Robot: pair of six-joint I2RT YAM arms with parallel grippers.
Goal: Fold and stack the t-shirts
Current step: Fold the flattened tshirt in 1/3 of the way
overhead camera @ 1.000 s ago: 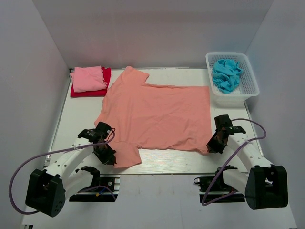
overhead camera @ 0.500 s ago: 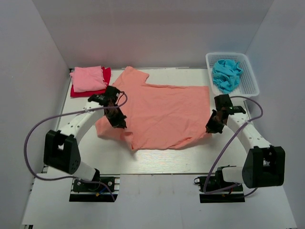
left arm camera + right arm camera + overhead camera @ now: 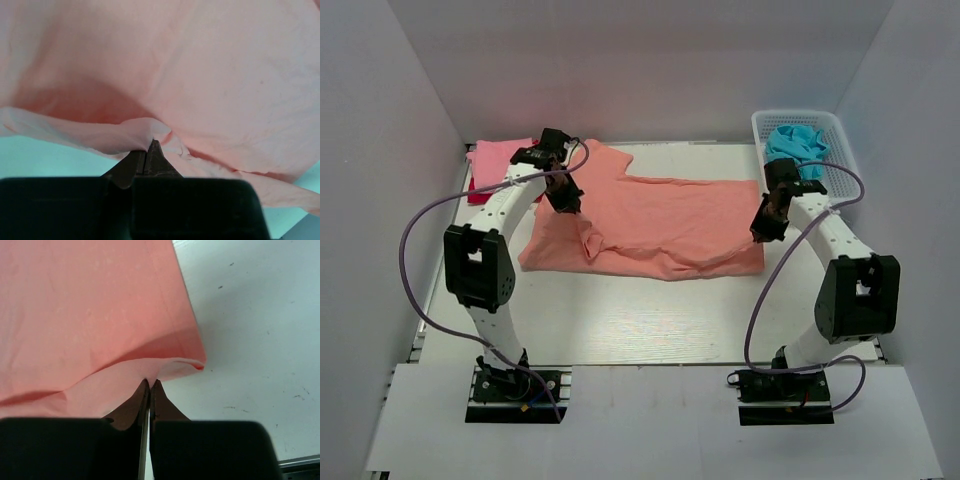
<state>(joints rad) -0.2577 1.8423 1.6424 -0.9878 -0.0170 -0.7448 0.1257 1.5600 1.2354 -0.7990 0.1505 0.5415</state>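
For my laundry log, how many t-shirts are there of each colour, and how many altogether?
Salmon-orange cloth t-shirt: 1
Light pink cloth t-shirt: 1
Red cloth t-shirt: 1
Turquoise-blue cloth t-shirt in white lattice basket: 1
Total: 4

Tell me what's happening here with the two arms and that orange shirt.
Both arms are folding the salmon-orange t-shirt on the table. The left pincer is shut on the cloth near the sleeve end and the right pincer on the hem end, each holding its edge over the far half, so the shirt lies partly doubled. A pink t-shirt sits folded at the far left, and a turquoise t-shirt lies crumpled in the white basket at the far right.
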